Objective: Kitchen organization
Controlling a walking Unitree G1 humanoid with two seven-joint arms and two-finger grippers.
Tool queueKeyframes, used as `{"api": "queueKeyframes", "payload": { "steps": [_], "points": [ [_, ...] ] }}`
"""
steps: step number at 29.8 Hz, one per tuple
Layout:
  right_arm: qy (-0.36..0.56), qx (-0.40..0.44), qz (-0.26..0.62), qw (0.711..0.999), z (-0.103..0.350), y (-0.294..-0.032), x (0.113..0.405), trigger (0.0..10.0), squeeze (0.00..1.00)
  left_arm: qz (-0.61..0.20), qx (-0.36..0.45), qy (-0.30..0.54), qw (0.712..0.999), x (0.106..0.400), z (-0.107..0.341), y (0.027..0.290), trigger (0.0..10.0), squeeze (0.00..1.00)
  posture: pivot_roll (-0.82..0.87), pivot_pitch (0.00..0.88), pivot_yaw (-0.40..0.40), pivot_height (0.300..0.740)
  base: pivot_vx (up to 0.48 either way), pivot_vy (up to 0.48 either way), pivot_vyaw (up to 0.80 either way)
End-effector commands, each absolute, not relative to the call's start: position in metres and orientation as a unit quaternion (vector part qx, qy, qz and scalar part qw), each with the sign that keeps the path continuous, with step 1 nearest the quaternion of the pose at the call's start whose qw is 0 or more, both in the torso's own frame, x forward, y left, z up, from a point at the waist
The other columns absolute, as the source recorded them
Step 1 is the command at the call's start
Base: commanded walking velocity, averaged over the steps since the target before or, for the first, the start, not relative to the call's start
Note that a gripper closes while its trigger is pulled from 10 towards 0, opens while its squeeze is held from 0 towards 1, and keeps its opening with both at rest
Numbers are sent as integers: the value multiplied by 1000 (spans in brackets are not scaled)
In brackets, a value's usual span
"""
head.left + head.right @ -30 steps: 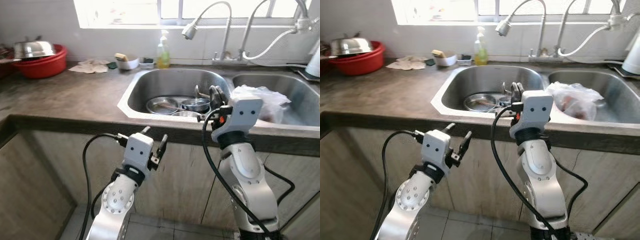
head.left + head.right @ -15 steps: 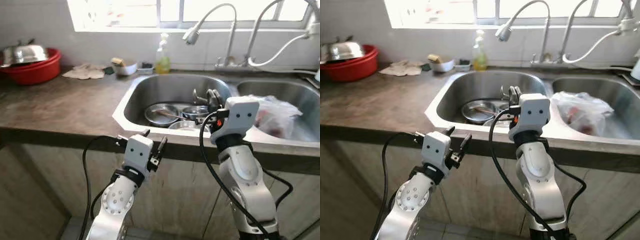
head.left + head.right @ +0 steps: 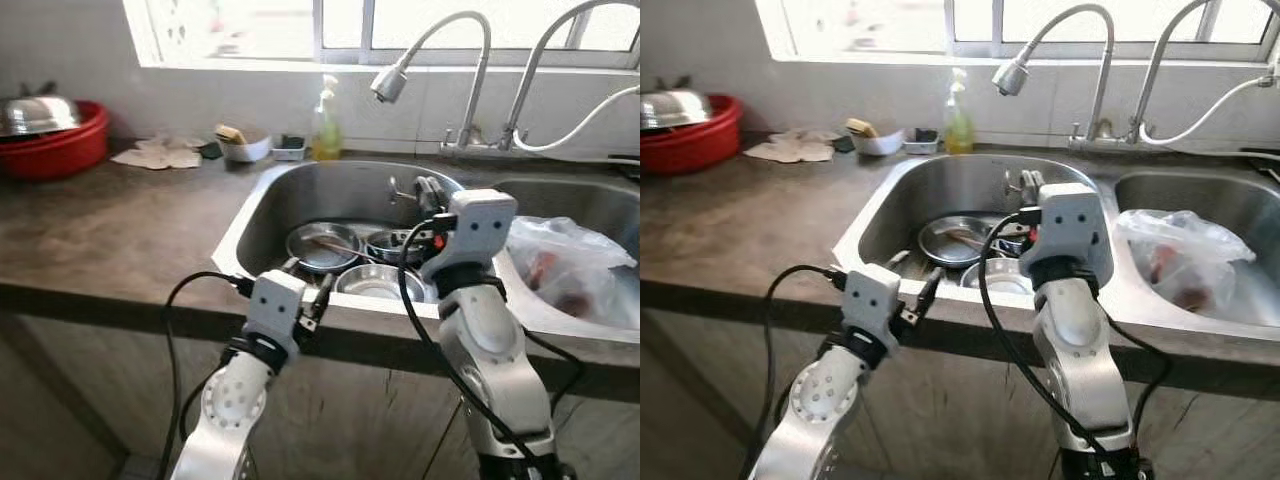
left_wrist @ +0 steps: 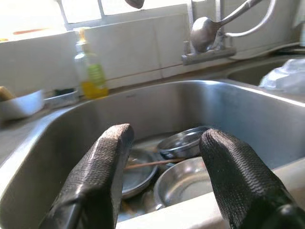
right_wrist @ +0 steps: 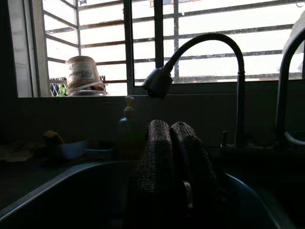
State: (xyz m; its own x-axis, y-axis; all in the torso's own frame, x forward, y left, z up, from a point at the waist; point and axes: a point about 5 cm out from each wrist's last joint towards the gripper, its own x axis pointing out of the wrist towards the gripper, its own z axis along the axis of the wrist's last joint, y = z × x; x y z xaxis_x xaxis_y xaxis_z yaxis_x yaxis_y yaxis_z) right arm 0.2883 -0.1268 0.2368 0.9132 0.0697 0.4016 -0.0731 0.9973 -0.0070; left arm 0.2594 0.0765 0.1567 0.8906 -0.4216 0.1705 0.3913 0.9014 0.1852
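Steel dishes [image 3: 345, 262] in the left sink basin [image 3: 262, 200]: a plate [image 3: 318, 240] toward the back, a bowl [image 3: 377, 283] nearest the front wall, a smaller bowl [image 3: 392, 243] behind it, a thin utensil handle [image 4: 145, 164] lying across the plate. Stacked loosely, partly overlapping, so likely to clatter and shift when one is pulled.

Probably light, rigid and unbreakable, but smooth and very likely wet, hence slippery between padded fingers. Best taken at the rim: one finger inside, one outside, pinching the thin wall of the front bowl where it stands free of the others. Flat plate harder to grip; would need tipping up against the basin wall first. Utensil handle thin, apt to roll.

Left gripper [image 3: 308, 287] spread wide, empty, poised at the front edge of the sink just above the counter [image 3: 110, 230], aimed into the basin toward the front bowl. Right gripper [image 3: 428, 196] pressed closed on a metal spoon, raised over the basin near the divider, pointing at the tap [image 3: 392, 82].

Plastic bag [image 3: 578, 265] slumped in the right basin, soft and shapeless. Soap bottle [image 3: 326, 124] and small tubs [image 3: 245, 148] along the back ledge; red basin [image 3: 55, 145] with a steel lid [image 3: 35, 112] at far left.
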Motion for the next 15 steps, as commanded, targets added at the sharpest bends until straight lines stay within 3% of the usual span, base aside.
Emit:
{"api": "queueKeyframes", "payload": {
  "steps": [1,11,15],
  "points": [
    [-210,-2,24,977,239,-134,291,10000,0,-223,66,-113,966,258,160,70,10000,0,8,0,-7,740,345,0,0],
    [-184,-33,17,982,234,-136,302,10000,0,-215,65,-111,968,260,160,69,10000,0,5,0,-7,740,325,0,0],
    [-173,-42,19,984,233,-136,311,10000,0,-210,65,-106,970,259,159,70,10000,0,9,0,-11,740,131,0,0]
  ]
}}
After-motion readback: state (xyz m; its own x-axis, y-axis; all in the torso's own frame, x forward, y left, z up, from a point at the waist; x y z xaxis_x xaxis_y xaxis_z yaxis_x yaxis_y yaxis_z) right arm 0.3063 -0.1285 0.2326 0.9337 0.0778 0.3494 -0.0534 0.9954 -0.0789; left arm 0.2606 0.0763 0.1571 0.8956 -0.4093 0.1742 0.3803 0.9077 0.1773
